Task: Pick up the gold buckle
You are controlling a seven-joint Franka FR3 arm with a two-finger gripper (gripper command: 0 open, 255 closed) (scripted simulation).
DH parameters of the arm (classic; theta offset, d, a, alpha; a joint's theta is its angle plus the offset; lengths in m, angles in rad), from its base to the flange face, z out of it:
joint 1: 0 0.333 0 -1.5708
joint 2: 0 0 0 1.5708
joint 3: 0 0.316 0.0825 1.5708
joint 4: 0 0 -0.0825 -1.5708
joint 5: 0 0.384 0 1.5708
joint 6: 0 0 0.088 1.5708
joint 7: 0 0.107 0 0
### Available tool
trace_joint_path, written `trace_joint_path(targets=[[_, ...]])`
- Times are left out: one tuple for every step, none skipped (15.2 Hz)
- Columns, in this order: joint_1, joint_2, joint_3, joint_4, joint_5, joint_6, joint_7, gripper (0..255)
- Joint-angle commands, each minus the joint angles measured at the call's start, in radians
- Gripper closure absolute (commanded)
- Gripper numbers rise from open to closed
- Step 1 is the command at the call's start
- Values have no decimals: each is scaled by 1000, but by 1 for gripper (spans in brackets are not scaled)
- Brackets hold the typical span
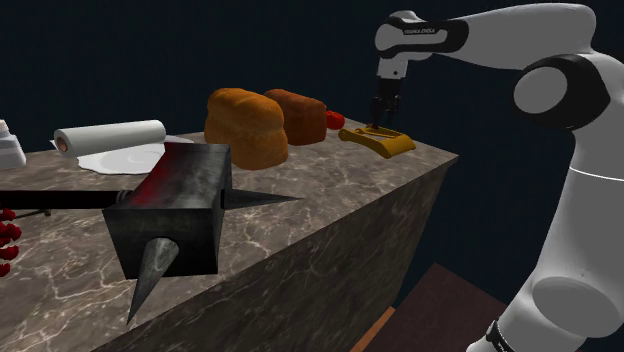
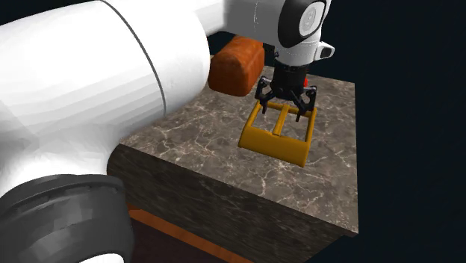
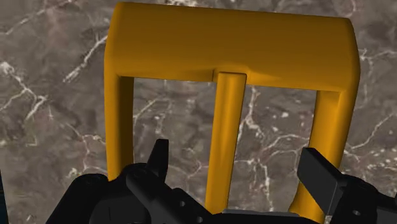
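Gold buckle (image 3: pixel 229 44) flat on marble surface (image 3: pixel 51 95); hand (image 3: pixel 235 158) released, fingers astride its centre bar. Pre-grasp. Next: lower slightly, clench.

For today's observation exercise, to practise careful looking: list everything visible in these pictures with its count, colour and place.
buckle: 1, gold-yellow, flat near the counter's corner, below the gripper
bread loaves: 2, orange-brown and darker brown, side by side, to the shoulder view's left of the buckle
small red thing: 1, red, beside the darker loaf, partly hidden
roll: 1, white, lying at the shoulder view's left
flat white piece: 1, white, beside the roll
spiked block: 1, dark grey, black handle, nearest the shoulder camera
red bits: count unclear, red, shoulder view's left edge
counter: 1, brown-grey marbled, carrying everything
arm: 1, white, dark joints, reaching over the counter
gripper: 1, black, fingers apart over the buckle
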Motion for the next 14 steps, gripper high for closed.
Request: trace_joint_path(targets=[[-4,16,-1,1,5,14,-4,0],[-3,13,-1,-17,4,28,-4,0],[-2,10,-1,-34,3,43,-3,0],[-2,7,0,-51,3,57,-2,0],[-1,5,0,-68,2,72,-1,0],[0,3,0,-84,2,86,-1,0],[0,2,0,-93,1,94,-1,0],[0,2,0,-93,1,94,0,0],[0,3,0,-94,1,96,-1,255],[0,3,0,-94,1,96,0,255],[0,3,0,-93,2,95,0,255],[1,3,1,-93,2,95,0,255],[1,3,1,-93,1,95,0,255],[1,3,1,-93,2,95,0,255]])
